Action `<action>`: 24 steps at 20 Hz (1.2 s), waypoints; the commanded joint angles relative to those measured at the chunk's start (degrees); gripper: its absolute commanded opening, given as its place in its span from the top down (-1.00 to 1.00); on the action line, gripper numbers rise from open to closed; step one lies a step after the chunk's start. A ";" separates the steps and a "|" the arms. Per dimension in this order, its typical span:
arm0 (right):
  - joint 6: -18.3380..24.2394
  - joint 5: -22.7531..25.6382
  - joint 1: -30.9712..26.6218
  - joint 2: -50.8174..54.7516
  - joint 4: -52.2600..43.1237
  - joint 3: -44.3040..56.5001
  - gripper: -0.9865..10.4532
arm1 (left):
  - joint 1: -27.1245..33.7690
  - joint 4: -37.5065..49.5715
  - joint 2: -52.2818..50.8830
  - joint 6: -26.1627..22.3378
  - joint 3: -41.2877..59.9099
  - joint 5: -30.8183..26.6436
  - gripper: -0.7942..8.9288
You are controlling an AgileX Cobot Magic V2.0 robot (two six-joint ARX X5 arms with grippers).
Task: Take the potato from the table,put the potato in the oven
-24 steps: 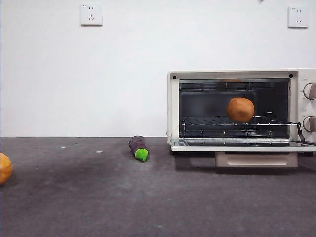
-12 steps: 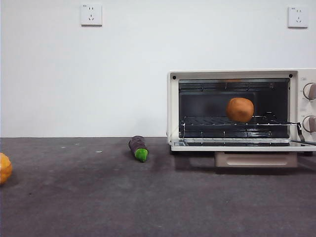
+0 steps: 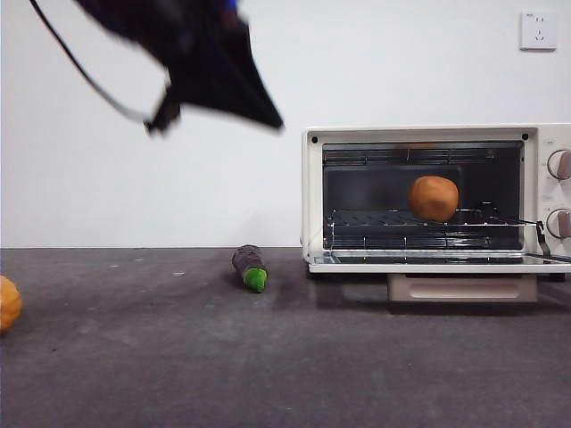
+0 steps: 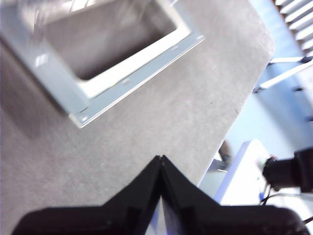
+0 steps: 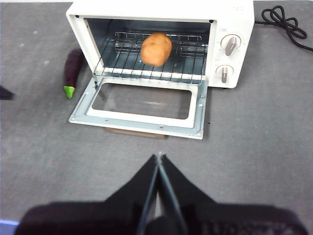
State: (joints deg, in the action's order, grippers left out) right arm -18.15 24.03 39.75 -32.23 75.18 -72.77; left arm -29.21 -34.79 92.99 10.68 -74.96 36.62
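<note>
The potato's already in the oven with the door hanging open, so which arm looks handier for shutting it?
Probably the right. The right gripper faces the oven squarely, with the open door and potato straight ahead. The left gripper hangs beside the door, viewing it at an angle.

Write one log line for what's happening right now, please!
potato: on rack in oven | door: open | left hand: shut, empty, raised | right hand: shut, empty

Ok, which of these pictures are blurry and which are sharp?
Front view: the dark arm at upper left is motion-smeared, while the oven and potato are crisp. Left wrist view: the open oven door is blurred; the shut left pincer is clearer. Right wrist view: sharp throughout, with the eggplant well defined.
</note>
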 commanded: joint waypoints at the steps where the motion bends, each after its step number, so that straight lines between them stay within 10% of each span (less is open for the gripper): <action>1: 0.57 -0.07 0.07 0.28 0.28 -0.11 0.83 | 1.03 2.84 6.03 4.28 0.37 4.76 0.85; 14: 1.75 0.04 0.07 0.26 0.26 -0.11 0.83 | 2.34 16.44 24.26 26.25 0.37 1.29 0.85; 24: 1.86 0.44 0.07 0.26 -0.11 -0.11 0.83 | -1.20 19.63 25.33 32.79 0.37 0.87 0.85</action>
State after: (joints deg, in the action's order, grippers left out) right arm -16.67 24.18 39.75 -32.16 75.40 -72.77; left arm -30.00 -15.46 117.34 43.09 -74.96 37.10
